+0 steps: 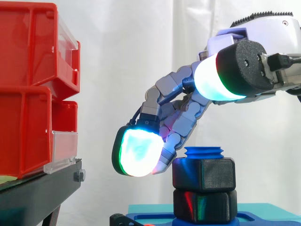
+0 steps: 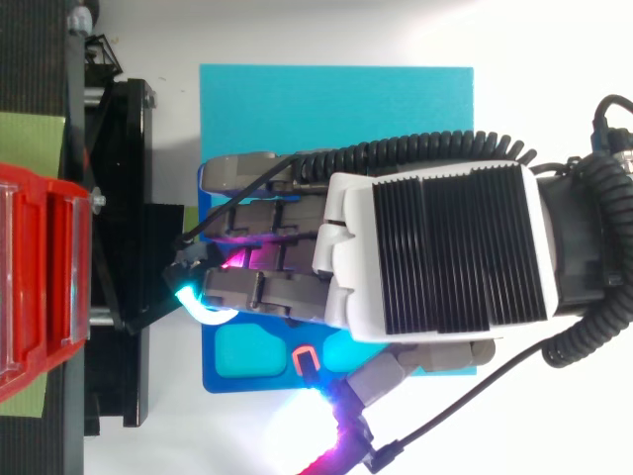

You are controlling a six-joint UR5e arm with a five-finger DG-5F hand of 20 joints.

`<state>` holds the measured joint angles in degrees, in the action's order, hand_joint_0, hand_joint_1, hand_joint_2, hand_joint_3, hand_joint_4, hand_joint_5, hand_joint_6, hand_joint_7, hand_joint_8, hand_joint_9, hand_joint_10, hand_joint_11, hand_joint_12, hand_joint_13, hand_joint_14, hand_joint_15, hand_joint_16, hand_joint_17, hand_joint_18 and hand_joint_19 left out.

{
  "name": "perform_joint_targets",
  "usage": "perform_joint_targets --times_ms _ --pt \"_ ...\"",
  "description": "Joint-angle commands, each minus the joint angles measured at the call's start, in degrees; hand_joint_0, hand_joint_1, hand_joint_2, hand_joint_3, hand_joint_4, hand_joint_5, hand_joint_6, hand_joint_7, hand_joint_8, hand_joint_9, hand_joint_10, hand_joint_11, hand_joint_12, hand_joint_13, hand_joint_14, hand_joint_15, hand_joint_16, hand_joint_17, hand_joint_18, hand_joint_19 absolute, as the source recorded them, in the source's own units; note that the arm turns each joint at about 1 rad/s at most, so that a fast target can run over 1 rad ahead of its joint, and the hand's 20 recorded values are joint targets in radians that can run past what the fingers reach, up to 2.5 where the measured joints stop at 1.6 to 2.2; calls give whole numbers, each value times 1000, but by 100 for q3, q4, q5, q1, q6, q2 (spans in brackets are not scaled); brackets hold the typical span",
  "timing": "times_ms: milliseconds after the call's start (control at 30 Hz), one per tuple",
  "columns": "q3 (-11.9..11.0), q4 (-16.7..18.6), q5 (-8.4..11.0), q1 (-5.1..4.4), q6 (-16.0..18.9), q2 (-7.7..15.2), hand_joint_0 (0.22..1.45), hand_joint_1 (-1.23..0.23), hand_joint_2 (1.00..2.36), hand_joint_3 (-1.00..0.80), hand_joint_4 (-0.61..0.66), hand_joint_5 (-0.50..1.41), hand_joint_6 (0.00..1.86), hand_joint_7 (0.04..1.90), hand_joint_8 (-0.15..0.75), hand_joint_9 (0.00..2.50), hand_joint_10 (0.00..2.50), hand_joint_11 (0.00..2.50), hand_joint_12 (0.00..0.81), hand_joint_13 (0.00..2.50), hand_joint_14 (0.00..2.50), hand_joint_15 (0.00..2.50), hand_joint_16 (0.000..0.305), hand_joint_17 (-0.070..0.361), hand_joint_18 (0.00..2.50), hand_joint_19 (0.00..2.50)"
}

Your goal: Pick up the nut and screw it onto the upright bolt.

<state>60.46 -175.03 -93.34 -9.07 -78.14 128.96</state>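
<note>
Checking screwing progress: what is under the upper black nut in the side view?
A second black nut sits directly beneath the upper nut, on the blue base. The bolt's shaft inside both is covered; its thread shows on top.

Most of bolt (image 1: 203, 151) hidden inside nut (image 1: 203, 174), red bins (image 1: 28, 94) cut off at left edge

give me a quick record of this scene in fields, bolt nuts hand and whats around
bolt: blue bolt, upright, threaded tip showing above the nuts
upper nut: black, on the bolt near its top
lower nut: black, right beneath, on the blue base
hand: above and left of the bolt, fingers relaxed, a glowing fingertip pad beside the upper nut
contact: cannot tell whether a finger touches the nut
surroundings: red bins on a black stand, teal mat
</note>
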Motion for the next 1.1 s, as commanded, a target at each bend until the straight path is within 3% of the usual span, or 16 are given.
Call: perform_joint_targets --times_ms 0,467,1067 --pt "1 4 0 -7 9 -3 509 -96 1000 -500 209 -121 502 749 259 790 0 0 304 547 0 0 32 71 207 0" --pt "115 75 -35 54 -8 6 511 -104 1000 -500 225 -109 503 794 264 798 0 0 303 562 0 0 31 69 216 0" --pt "124 66 -193 151 -70 6 522 -150 1000 -500 253 -63 504 1176 280 855 0 0 291 601 0 0 28 63 254 0"
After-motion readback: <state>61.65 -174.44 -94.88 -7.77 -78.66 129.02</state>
